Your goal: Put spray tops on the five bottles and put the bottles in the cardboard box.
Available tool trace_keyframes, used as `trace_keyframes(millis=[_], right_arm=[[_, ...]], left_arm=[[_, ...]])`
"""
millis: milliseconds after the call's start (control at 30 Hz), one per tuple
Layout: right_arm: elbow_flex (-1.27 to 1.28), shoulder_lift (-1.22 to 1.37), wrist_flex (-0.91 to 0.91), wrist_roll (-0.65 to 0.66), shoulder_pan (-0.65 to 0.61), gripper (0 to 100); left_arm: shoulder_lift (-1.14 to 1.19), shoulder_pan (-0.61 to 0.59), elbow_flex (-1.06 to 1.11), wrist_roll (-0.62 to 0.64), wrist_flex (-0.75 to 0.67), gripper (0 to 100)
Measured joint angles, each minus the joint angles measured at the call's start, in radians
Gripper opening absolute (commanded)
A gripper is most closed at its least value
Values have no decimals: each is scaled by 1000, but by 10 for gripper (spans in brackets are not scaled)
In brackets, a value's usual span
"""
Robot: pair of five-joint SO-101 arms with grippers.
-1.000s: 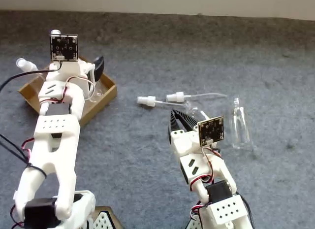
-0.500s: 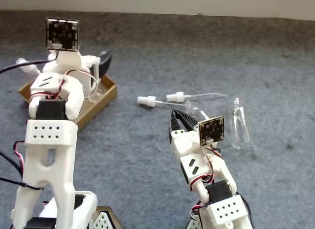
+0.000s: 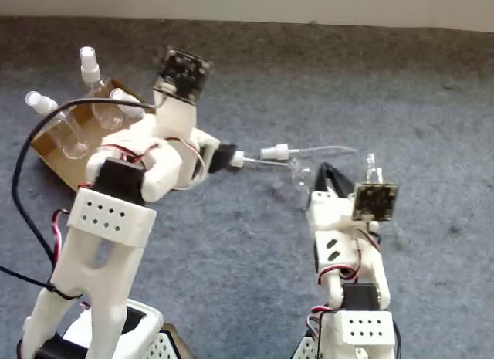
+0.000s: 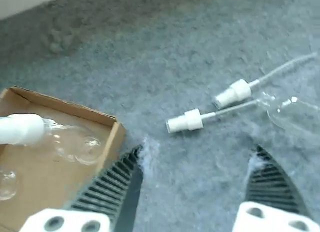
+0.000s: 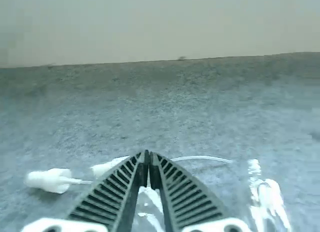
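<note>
From above, the left gripper [image 3: 224, 157] is hovering at mid-frame beside two spray tops [image 3: 278, 151] lying on the grey carpet [image 3: 432, 104]. The cardboard box [image 3: 50, 147] at the upper left is holding three capped bottles [image 3: 91, 69], and the right gripper [image 3: 326, 174] is sitting right of centre beside a bare bottle [image 3: 376, 185]. In the left wrist view, the left gripper's fingers [image 4: 117, 189] are standing spread wide with nothing between them, above the carpet near the spray tops and the cardboard box. In the right wrist view, the right gripper's fingers [image 5: 120, 192] are pressing together at the tips, gripping nothing, with the spray tops lying just beyond.
</note>
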Motion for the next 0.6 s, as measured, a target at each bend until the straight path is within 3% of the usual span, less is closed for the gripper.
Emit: trace_keyframes(millis=[400,600], right_arm=[[0,0,0,0,535,5],[0,0,29,0,744,7]], left_arm=[[-2,195,63,0,18,274],[-2,255,63,0,51,274]])
